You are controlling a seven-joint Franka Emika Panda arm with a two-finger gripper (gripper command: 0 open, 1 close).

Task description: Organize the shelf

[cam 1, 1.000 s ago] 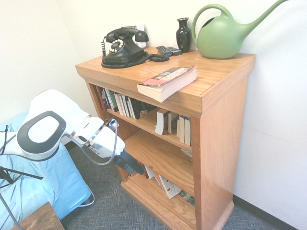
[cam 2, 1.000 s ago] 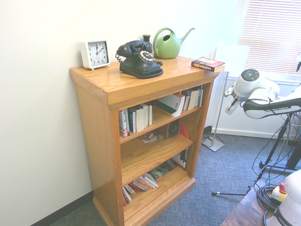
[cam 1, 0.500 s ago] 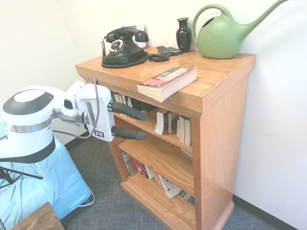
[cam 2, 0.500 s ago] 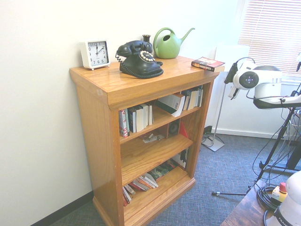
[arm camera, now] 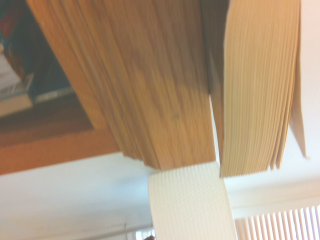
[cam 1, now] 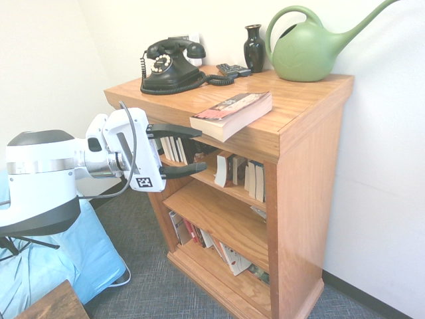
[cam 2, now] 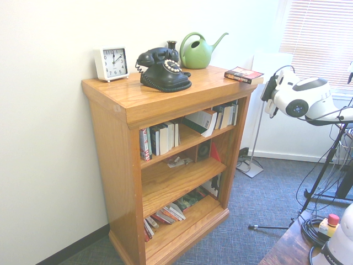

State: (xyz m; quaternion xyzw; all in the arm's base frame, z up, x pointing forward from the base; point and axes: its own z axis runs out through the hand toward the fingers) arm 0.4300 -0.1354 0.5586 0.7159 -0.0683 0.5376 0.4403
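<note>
The shelf (cam 1: 302, 153) is an orange-brown wooden bookcase with three tiers, the upper and lower ones holding books, also seen whole in the second exterior view (cam 2: 118, 165). A paperback book (cam 1: 231, 113) lies flat on its top, one corner hanging over the front edge; the same book (cam 2: 243, 75) sits at the top's right end. My gripper (cam 1: 200, 149) is open, its black fingers one above the other. It is in front of the upper tier, just below and left of the book's overhanging corner, holding nothing. The wrist view shows the top's wooden edge (arm camera: 150, 85) and the book's pages (arm camera: 257, 85) from underneath.
On the shelf top stand a black rotary phone (cam 1: 171, 66), a dark vase (cam 1: 254, 46), a green watering can (cam 1: 312, 43), a remote (cam 1: 232, 69) and a white clock (cam 2: 112, 63). A blue-covered surface (cam 1: 60, 252) lies below the arm. A dark table corner (cam 2: 287, 248) is nearby.
The arm swung up from beside the lower tiers to the level of the shelf top's front edge, nearer the book. The fingers stayed open.
</note>
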